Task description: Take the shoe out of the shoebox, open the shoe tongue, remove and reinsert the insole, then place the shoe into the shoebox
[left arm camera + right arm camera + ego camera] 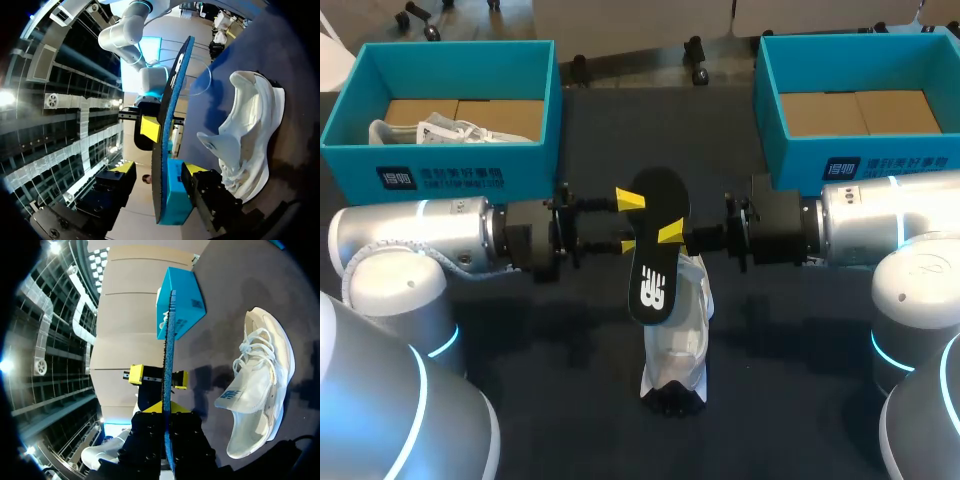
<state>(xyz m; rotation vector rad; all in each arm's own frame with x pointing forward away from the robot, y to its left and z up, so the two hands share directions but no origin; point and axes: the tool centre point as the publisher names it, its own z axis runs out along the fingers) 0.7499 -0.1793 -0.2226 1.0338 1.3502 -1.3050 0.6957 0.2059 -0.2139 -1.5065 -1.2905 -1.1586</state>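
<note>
Right tool (672, 233): pinched shut on the black insole (650, 285), holding it clear above the white shoe (678, 340).
Left tool (628, 222): wide open astride the insole's left edge, likely for a handover.

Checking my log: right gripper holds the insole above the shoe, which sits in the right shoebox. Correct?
No: the shoe lies on the table, not in the right shoebox, per the head view. The right gripper holds the insole above it.

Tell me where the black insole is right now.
In the head view, the flat black insole hangs mid-table just above the white laced sneaker, pinched by the right tool; the left tool, open, straddles it.
</note>
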